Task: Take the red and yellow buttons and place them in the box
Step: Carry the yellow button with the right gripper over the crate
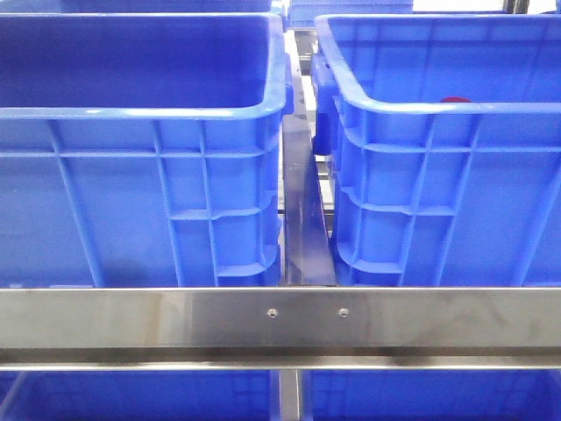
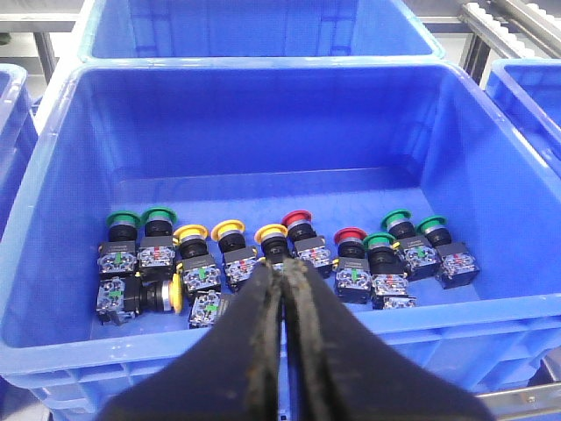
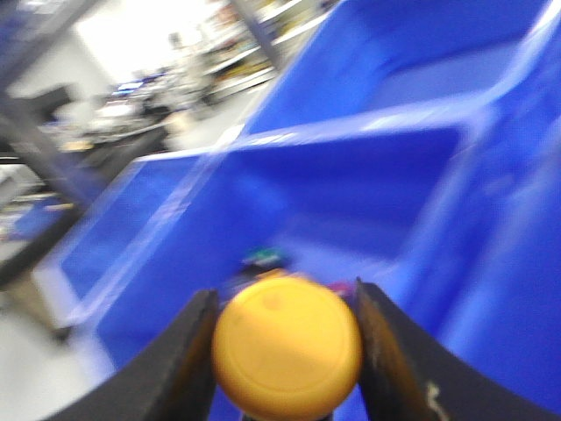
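Note:
Several push buttons lie in a row in a blue crate [image 2: 508, 311] in the left wrist view. Two have red caps [image 2: 298, 217] [image 2: 350, 235], several have yellow caps [image 2: 228, 230], and others are green [image 2: 159, 214]. My left gripper [image 2: 282, 268] is shut and empty, above the crate's near rim. My right gripper [image 3: 287, 294] is shut on a yellow button [image 3: 287, 346], over a blurred blue crate [image 3: 351, 202]. The crates look alike, so I cannot tell which one is the box. Neither gripper shows in the front view.
Two big blue crates [image 1: 140, 175] [image 1: 438, 193] stand side by side behind a steel rail [image 1: 280, 320], with a narrow gap between them. A small red shape [image 1: 453, 100] peeks over the right crate's near rim. More crates surround the left gripper's crate.

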Controlling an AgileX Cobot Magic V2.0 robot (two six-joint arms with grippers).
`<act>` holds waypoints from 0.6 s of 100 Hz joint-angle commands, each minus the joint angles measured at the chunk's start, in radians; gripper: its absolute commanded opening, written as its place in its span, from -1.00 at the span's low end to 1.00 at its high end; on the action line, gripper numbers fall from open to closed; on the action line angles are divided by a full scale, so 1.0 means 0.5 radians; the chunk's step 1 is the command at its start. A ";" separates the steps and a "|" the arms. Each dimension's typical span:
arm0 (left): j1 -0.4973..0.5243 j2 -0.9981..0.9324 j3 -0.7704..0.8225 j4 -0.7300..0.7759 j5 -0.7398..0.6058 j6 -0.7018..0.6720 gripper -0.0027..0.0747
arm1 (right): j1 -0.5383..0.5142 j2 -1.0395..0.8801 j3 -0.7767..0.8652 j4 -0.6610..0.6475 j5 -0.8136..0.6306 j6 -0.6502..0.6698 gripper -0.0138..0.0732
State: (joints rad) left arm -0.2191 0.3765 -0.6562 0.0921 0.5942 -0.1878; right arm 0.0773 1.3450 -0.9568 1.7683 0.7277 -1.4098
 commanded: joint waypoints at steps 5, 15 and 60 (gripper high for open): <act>0.001 0.015 -0.053 0.011 -0.159 -0.020 -0.98 | -0.013 -0.151 -0.068 0.234 -0.437 -0.306 -0.34; 0.001 0.015 -0.053 0.011 -0.159 -0.020 -0.98 | -0.013 -0.166 -0.068 0.234 -0.825 -0.422 -0.34; 0.001 0.015 -0.053 0.011 -0.159 -0.020 -0.98 | -0.134 0.050 -0.131 0.232 -1.525 -0.659 -0.34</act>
State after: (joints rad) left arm -0.2191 0.3765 -0.6562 0.0936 0.5942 -0.1878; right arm 0.0481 1.3534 -0.9687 1.8281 -0.0596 -1.7183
